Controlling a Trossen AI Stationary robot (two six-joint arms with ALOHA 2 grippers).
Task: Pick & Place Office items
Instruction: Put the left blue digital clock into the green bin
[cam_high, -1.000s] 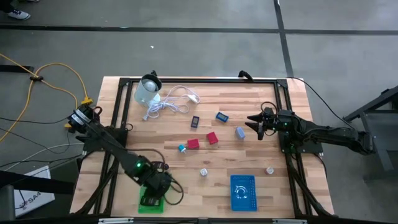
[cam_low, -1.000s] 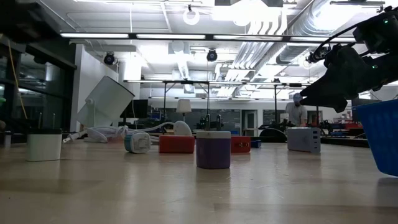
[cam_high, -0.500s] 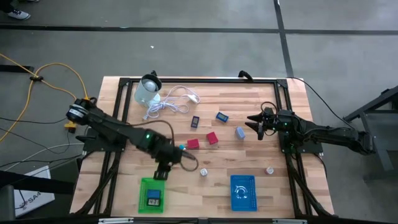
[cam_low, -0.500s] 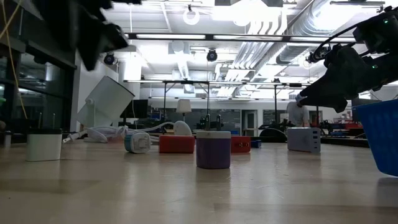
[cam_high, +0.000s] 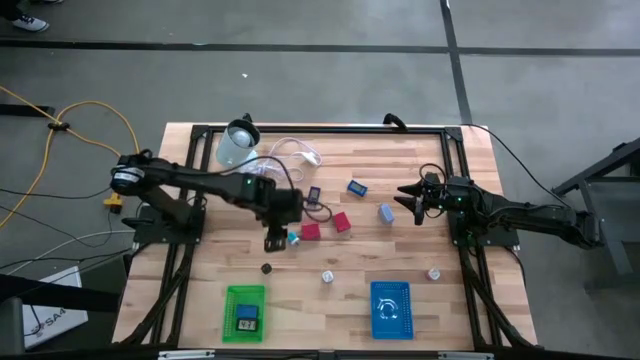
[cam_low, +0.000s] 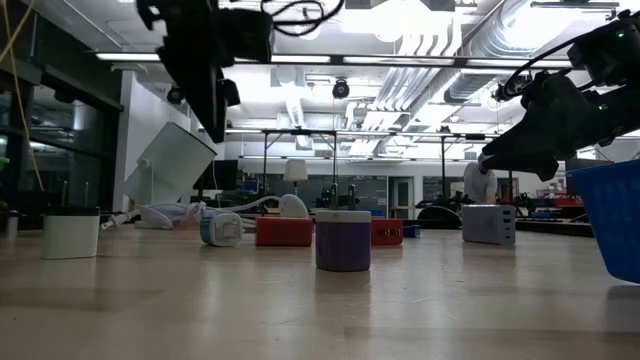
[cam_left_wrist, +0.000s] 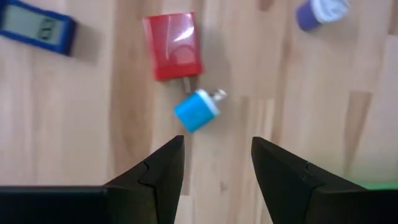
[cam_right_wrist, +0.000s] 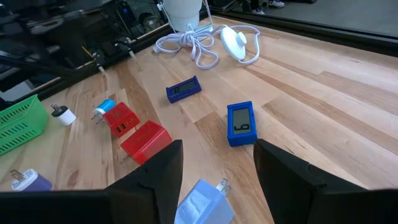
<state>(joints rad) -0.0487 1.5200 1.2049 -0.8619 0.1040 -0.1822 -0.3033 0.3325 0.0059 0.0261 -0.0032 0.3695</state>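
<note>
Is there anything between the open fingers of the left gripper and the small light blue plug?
No. In the left wrist view, only bare wooden table lies between the left gripper and the small light blue plug; the red block sits beyond it.

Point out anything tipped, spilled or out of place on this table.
The pale container at the far left corner leans tilted rather than standing upright, with the coiled white cable sprawled loosely beside it. The small office items lie scattered; nothing looks broken or spilled.
</note>
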